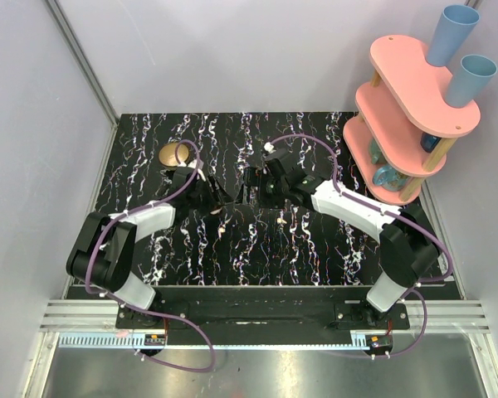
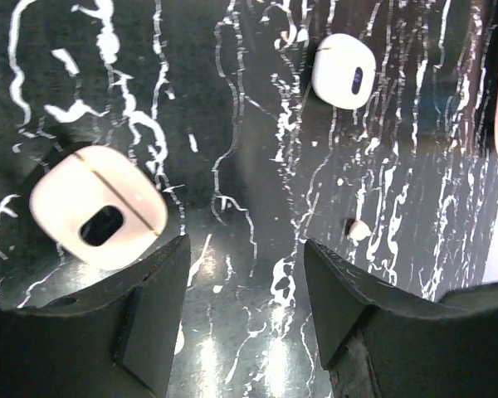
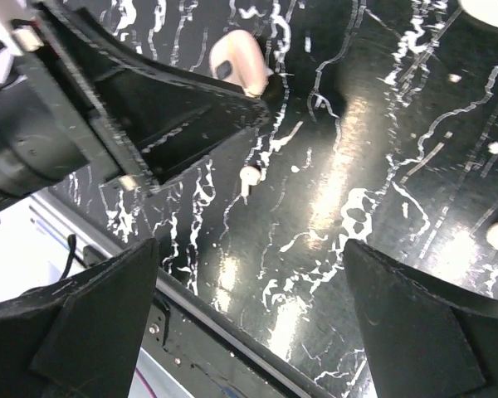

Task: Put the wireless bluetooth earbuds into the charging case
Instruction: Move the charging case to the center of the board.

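White rounded cases (image 2: 95, 195) (image 2: 342, 70), two; tiny earbud (image 2: 358, 230), one; left tool (image 2: 245, 249) and right tool (image 3: 251, 249) spread, empty.

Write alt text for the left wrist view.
Left gripper hovers open over a black marbled table, nothing between its fingers. A white rounded case lies by one fingertip; a similar white piece lies farther off, and an earbud sits near the other fingertip.

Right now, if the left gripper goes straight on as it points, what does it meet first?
Probably bare table; the charging case and an earbud lie either side of that line. Depth unclear.
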Action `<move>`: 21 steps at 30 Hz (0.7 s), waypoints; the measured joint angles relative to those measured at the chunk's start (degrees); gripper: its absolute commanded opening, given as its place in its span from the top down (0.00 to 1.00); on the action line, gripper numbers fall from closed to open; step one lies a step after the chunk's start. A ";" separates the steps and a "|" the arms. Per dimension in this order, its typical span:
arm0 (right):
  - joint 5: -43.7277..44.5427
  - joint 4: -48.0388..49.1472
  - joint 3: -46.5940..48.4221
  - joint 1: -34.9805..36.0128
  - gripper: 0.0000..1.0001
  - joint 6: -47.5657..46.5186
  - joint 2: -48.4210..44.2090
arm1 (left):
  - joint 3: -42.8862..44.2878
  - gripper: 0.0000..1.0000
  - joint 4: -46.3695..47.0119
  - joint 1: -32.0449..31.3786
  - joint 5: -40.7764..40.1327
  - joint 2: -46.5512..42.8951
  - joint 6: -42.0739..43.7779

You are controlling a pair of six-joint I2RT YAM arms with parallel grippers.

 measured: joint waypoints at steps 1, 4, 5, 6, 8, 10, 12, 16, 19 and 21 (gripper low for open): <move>1.14 -0.09 -0.44 0.00 0.00 0.15 -0.20 | 0.42 0.39 0.42 -0.24 0.20 0.09 0.00; 4.92 -0.70 -1.29 0.00 0.00 0.26 -1.25 | 0.57 0.39 0.48 -0.85 0.31 -0.22 0.02; 6.32 -1.03 -1.40 -0.04 0.00 0.24 -1.84 | 0.26 0.39 0.35 -0.92 0.20 -0.48 0.15; 7.28 -1.16 -1.40 -0.04 0.00 0.20 -2.43 | -0.15 0.38 0.07 -0.92 0.02 -0.96 0.28; 8.50 -0.87 -1.49 -0.09 0.00 -0.50 -3.54 | -1.68 0.37 -1.75 -0.92 -1.22 -3.23 0.94; 8.94 0.98 -2.19 -0.15 0.00 -2.49 -5.11 | -3.58 0.37 -3.93 -0.92 -3.13 -6.75 1.84; 8.92 2.43 -2.93 -0.17 0.00 -4.35 -6.34 | -4.46 0.35 -6.84 -0.76 -5.33 -10.38 2.80; 12.63 5.62 -5.07 -0.20 0.00 -8.70 -8.24 | -4.70 0.16 -11.47 -0.22 -10.25 -22.14 6.10; 16.79 5.95 -5.62 -0.31 0.00 -12.17 -7.34 | -3.74 0.04 -13.16 0.37 -15.56 -32.59 8.70; 19.37 3.39 -3.48 -0.35 0.00 -14.05 -4.46 | -2.03 0.01 -14.14 1.22 -18.47 -36.59 9.92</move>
